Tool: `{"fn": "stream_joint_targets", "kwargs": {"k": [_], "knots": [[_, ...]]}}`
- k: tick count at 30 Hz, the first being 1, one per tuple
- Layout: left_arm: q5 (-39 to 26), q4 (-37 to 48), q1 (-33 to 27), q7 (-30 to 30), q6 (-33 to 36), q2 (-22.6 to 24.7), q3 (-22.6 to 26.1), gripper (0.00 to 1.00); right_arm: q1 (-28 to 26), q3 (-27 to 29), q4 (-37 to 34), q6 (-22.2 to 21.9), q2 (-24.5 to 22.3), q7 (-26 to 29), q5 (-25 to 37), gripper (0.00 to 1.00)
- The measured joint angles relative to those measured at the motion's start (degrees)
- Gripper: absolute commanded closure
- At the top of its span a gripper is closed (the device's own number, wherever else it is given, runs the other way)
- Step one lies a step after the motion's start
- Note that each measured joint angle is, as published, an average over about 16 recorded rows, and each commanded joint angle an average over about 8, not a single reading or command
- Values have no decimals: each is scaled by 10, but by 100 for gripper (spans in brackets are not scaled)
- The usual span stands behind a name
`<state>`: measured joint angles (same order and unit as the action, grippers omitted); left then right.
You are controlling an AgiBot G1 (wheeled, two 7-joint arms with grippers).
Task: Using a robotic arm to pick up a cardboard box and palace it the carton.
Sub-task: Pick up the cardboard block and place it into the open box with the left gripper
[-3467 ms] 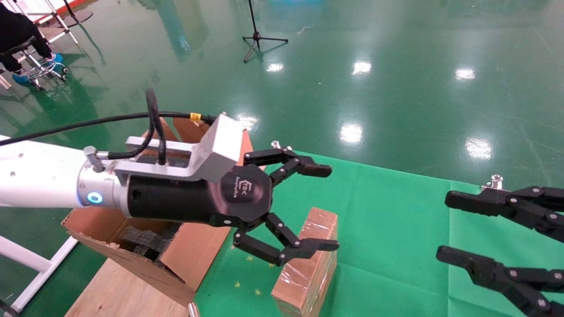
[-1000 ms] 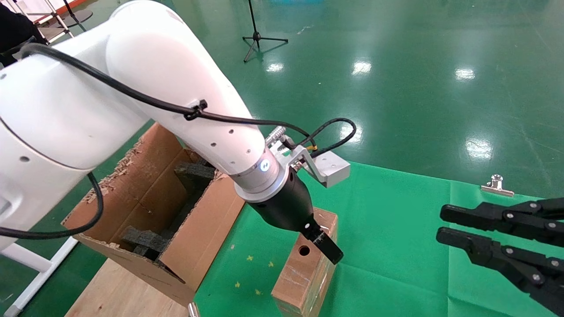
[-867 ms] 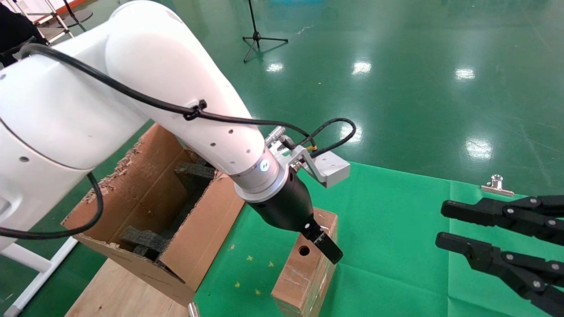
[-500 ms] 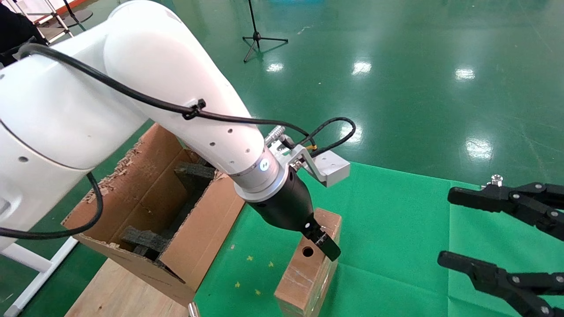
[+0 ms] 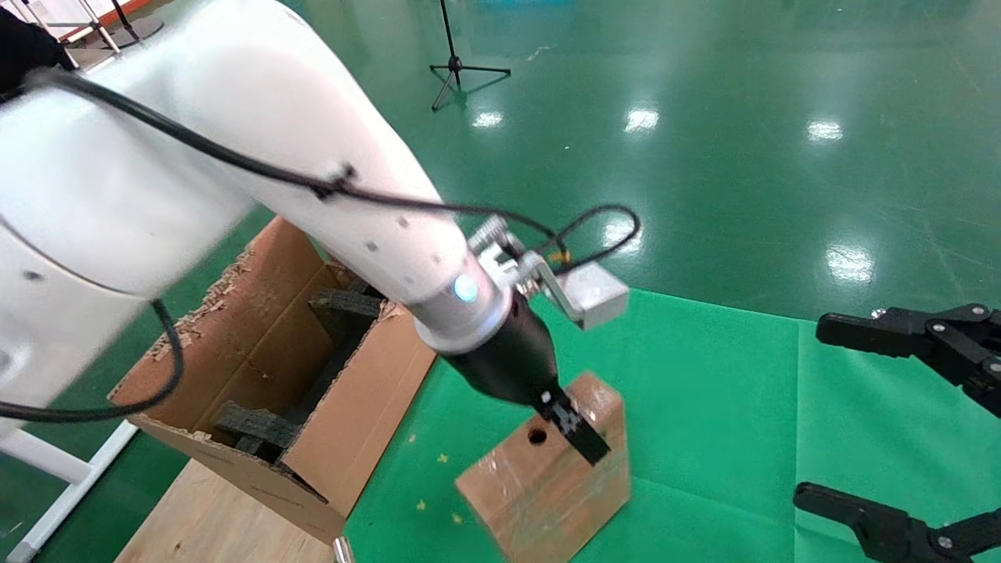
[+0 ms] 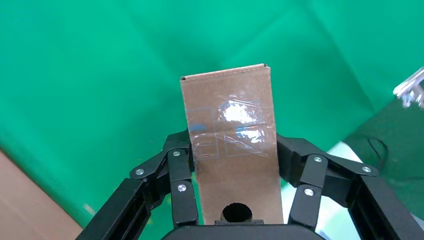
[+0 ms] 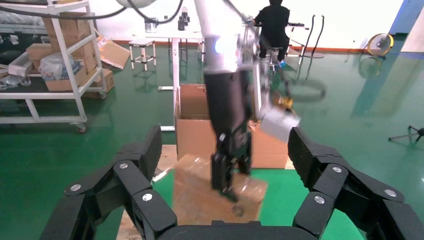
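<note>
Pinching the small brown tape-wrapped cardboard box (image 5: 547, 477) across its narrow top, the left claw (image 5: 575, 432) holds it tilted above the green tabletop (image 5: 704, 438), long axis slanting, holed face up. Beside it stands the large brown corrugated carton (image 5: 344, 438). The right claw (image 5: 868, 422) hovers spread wide.

The white left arm angles steeply downward, its tool (image 6: 232, 165) apparently clamped tight. The right tool (image 5: 884, 422) hangs at the side, fingers spread wide.
</note>
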<state>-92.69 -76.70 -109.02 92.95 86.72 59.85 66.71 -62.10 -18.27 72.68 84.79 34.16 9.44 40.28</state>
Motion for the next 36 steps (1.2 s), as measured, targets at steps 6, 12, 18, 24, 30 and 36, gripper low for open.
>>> {"fn": "stream_joint_targets", "kwargs": {"k": [6, 12, 18, 24, 30, 36], "knots": [[52, 18, -25, -106, -12, -68, -47, 100, 0, 0, 0, 0, 0, 0, 0, 0], [91, 72, -68, -235, -13, -153, -100, 100, 0, 0, 0, 0, 0, 0, 0, 0], [76, 166, -124, -368, 2, -219, -127, 100, 0, 0, 0, 0, 0, 0, 0, 0], [23, 278, -165, -485, 19, -252, -117, 100, 0, 0, 0, 0, 0, 0, 0, 0], [-32, 389, -167, -571, 10, -252, -88, 100, 0, 0, 0, 0, 0, 0, 0, 0], [-63, 496, -139, -633, -34, -230, -66, 100, 0, -1, 0, 0, 0, 0, 0, 0]]}}
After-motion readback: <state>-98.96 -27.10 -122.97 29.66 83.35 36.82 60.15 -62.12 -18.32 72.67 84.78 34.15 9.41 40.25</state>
